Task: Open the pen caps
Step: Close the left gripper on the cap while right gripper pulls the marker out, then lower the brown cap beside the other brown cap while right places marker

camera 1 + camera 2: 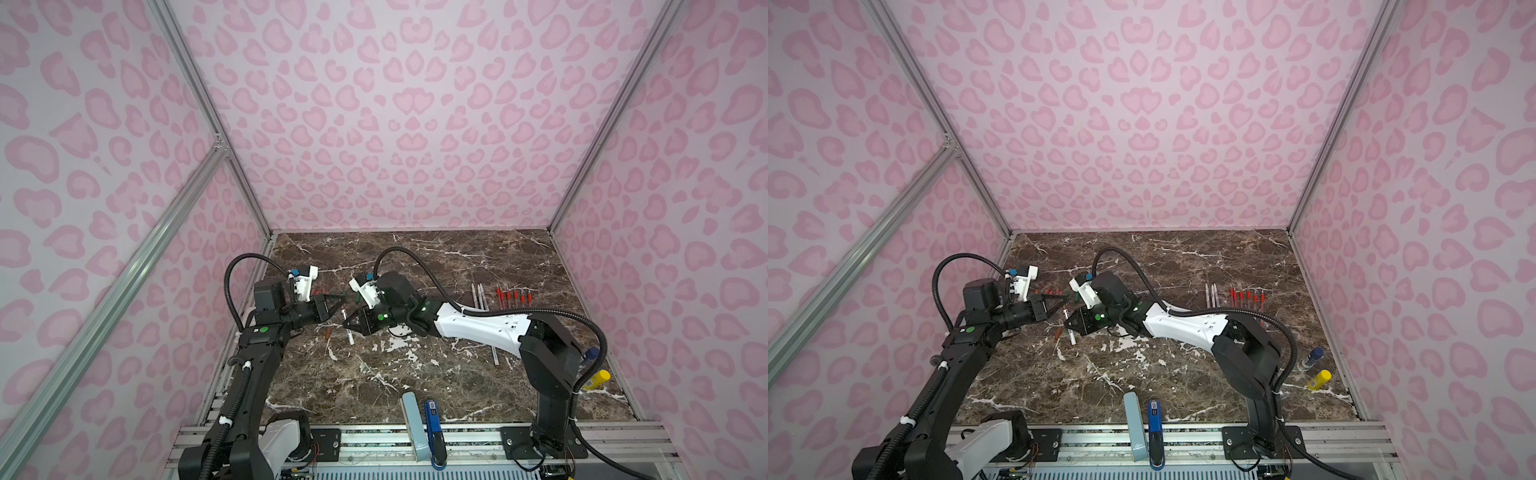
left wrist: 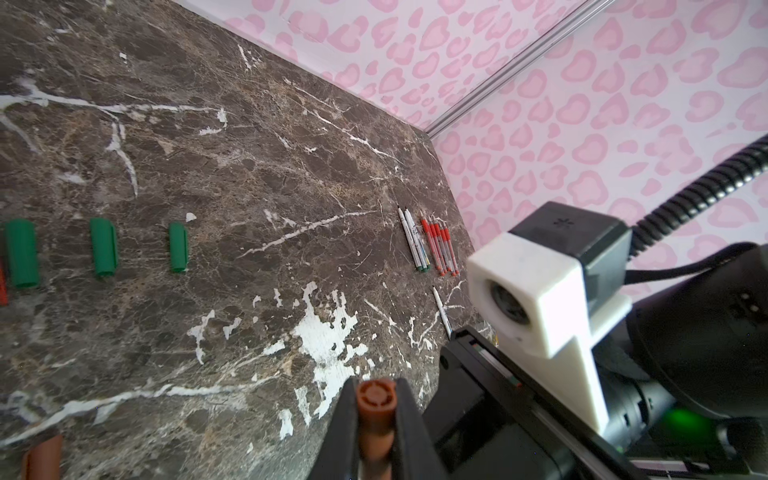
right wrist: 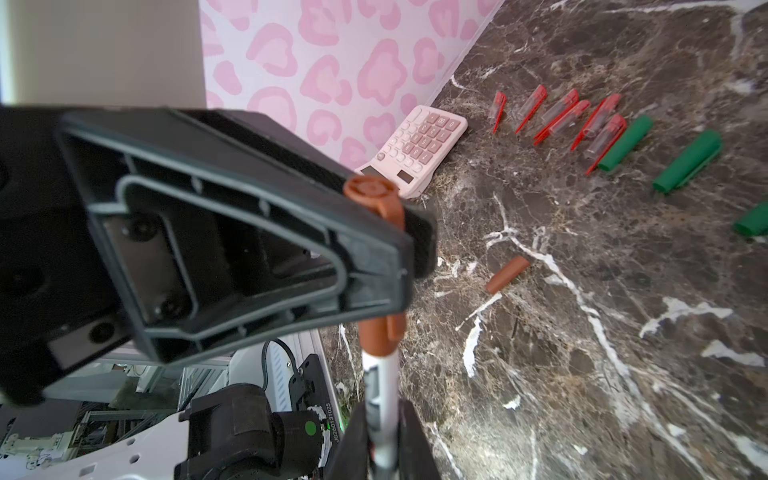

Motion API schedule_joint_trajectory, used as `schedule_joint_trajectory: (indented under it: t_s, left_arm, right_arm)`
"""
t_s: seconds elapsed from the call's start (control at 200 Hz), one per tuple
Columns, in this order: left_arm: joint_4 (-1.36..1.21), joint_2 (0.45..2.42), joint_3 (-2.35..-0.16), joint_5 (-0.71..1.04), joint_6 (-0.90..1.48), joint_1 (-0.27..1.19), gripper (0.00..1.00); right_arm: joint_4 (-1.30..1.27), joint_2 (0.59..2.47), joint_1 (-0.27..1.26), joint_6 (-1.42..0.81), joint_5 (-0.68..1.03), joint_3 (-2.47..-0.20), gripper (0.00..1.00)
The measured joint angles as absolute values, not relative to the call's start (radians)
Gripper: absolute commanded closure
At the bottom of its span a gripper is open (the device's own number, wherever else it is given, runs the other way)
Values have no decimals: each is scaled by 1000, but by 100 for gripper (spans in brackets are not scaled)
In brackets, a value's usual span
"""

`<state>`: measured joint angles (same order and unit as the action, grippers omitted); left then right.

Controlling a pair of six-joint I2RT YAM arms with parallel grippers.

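A white-barrelled pen [image 1: 343,312] hangs above the table between my two grippers. My left gripper [image 2: 376,390] is shut on its brown-orange pen cap [image 2: 375,401], which is still on the pen. My right gripper [image 3: 380,415] is shut on the white barrel [image 3: 379,380] just below the cap [image 3: 376,336]. In both top views the grippers meet at centre left, left [image 1: 337,301] and right [image 1: 345,325]. Loose on the table lie three green caps [image 2: 104,247], several red caps [image 3: 561,116] and a brown-orange cap [image 3: 508,274].
White pens [image 1: 480,296] and red pens [image 1: 515,297] lie in rows at the right, with one more pen [image 1: 494,355] under the right arm. A pink calculator [image 3: 415,149] leans at the left wall. A pale blue bar [image 1: 413,424] and a blue stapler-like object [image 1: 433,428] sit at the front edge.
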<state>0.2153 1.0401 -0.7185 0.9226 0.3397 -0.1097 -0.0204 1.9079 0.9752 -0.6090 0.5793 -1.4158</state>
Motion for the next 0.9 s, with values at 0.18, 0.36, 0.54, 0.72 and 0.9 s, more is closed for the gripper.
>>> schedule_joint_trajectory:
  t_s: [0.18,0.36,0.54,0.72,0.9]
  left_arm:
    - [243,1041,-724,905,342,-116,96]
    - [299,1041,-739,895,349,-130,96]
    - [322,1046,-760,883,380,-141,96]
    - [247,1058,-778,860,391,-152,96]
    - [238,1079,-774,823,365,-153,96]
  right_arm:
    - [-37,1921,976,-606,587,-1413,100]
    - [-101,1910,982,-606,590,-1358,100]
    - [-126,1879,1005,-608,574,-1288,100]
    - [-25,1862,1001,-610,603,-1222,100]
    - [-6,1792,967,-610,591,-1169,100]
